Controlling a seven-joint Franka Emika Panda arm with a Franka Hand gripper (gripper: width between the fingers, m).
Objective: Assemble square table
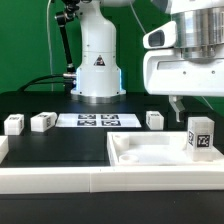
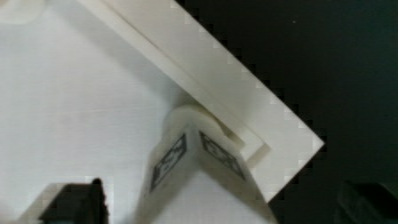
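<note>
The gripper (image 1: 180, 106) is hanging, jaws spread — holding nothing — just above the leg (image 1: 200, 137) standing at the right corner of the slab (image 1: 140, 156).

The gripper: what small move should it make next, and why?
Probably lower around the leg, to grip it. The gripper is open and holds nothing, this leg stands upright in a corner of the square table, and another leg sits loose outside it, not yet fitted.

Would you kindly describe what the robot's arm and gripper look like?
The arm is glossy white with rounded segments. Its base carries a dark triangular sticker, and black cables run beside it. The gripper has a white, boxy body and dark fingertips.
</note>
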